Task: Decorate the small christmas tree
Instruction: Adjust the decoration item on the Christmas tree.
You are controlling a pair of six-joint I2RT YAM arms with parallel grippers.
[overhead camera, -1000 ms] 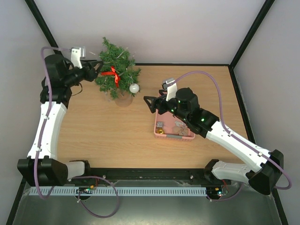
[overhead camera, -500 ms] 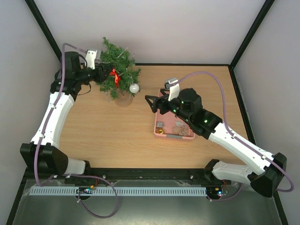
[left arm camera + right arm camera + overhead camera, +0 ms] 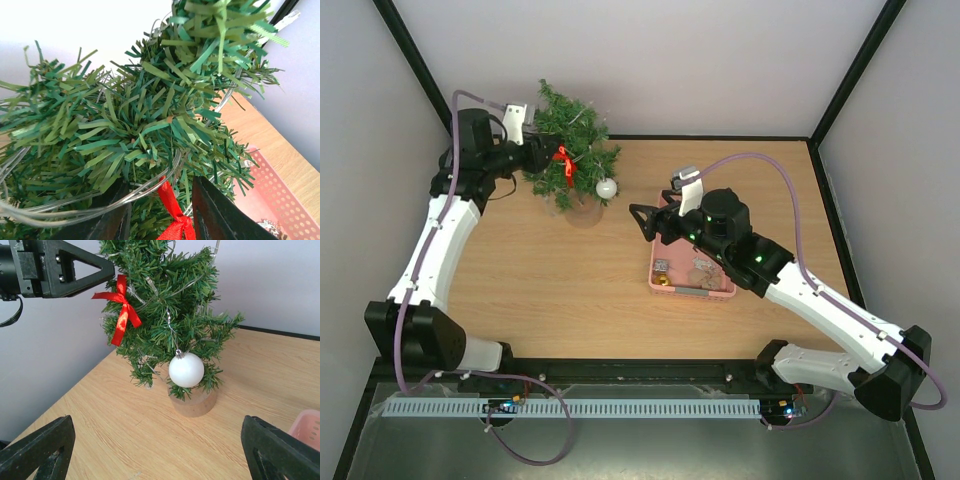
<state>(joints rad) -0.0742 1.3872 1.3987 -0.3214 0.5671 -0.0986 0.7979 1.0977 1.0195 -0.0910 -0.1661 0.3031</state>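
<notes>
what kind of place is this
Probably a robot lab cell: wooden table boxed by plain white walls and black frame, left arm and right arm bolted at its near edge.

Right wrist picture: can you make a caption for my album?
Small christmas tree with a red bow and a white bauble, the left gripper close beside the bow.

The left arm (image 3: 430, 250) and right arm (image 3: 820, 300) are white-shelled with black joints, lilac cables (image 3: 760, 158) (green lights (image 3: 752, 256) on the right).
</notes>
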